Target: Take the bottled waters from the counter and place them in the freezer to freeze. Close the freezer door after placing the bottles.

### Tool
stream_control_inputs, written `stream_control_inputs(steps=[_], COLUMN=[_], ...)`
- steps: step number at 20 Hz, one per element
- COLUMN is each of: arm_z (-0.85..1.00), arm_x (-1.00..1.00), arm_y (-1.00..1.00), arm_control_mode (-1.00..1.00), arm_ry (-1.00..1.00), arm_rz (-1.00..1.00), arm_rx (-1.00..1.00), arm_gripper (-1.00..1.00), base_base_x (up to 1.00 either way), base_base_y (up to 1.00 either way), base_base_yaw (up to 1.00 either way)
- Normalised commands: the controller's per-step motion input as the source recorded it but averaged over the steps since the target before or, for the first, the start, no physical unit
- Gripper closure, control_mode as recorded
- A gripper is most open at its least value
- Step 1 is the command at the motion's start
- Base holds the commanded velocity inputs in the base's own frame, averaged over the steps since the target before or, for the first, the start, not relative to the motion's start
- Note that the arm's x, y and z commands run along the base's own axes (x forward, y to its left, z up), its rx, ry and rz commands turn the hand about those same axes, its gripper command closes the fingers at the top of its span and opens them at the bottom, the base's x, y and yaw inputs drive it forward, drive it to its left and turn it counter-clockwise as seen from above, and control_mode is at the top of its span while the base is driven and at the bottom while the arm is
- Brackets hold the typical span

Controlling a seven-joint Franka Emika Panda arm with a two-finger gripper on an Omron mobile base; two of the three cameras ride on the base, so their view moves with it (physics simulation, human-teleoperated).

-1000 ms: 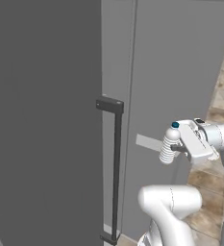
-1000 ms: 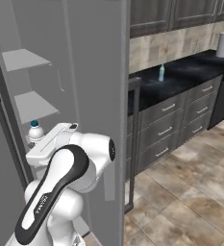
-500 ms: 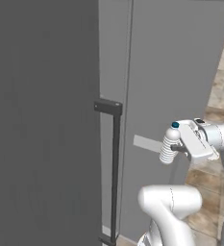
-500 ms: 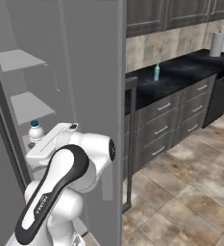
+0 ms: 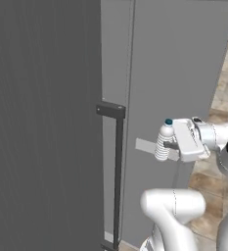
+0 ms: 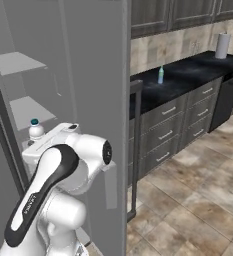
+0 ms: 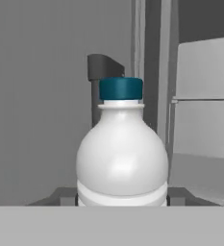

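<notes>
- At the open freezer (image 6: 93, 75), the gripper (image 5: 170, 145) is holding the ribbed bottle (image 5: 163, 142) upright, its blue cap on top; the jaws are clenching on the bottle's body, as the hand view is showing with the bottle (image 7: 122, 153) filling the space between the fingers.
- The door (image 5: 42, 122) is standing open to the right, with its dark handle (image 5: 117, 171) on the far side from the bottle, and the grey shelves (image 6: 30, 107) are showing inside the compartment in the right base view.
- The bottle (image 6: 36, 131) is hanging in front of the opening, just beside the lower shelf, but it is not resting on anything yet.
- I judge the step in hand to be the carrying of this first bottle into the freezer; the placing is not yet done.
- The second bottle (image 6: 161, 75), with the green cap, is waiting on the counter (image 6: 188, 75), well apart from the robot.
- The next move is probably asking for a reach past the door edge, keeping the bottle upright, then lowering it on a bare part of a shelf before the jaws are letting go.
- After that, the other bottle is remaining to be fetched and the door to be shut.
</notes>
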Motion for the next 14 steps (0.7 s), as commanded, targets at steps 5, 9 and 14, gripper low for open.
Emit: stream_control_inputs(steps=[5,9,14], arm_z=[0.0,-0.06,-0.17], arm_x=[0.52,0.44,0.42], arm_y=[0.63,0.54,0.54], arm_control_mode=[-1.0,-1.0,-1.0], arm_ry=[-0.02,-0.04,-0.01], arm_rz=[-0.24,-0.19,-0.04], arm_rx=[0.0,0.0,0.0], arm_gripper=[1.0,1.0,1.0], base_base_x=[0.0,0.0,0.0], base_base_y=[0.0,0.0,0.0], base_base_yaw=[0.0,0.0,0.0])
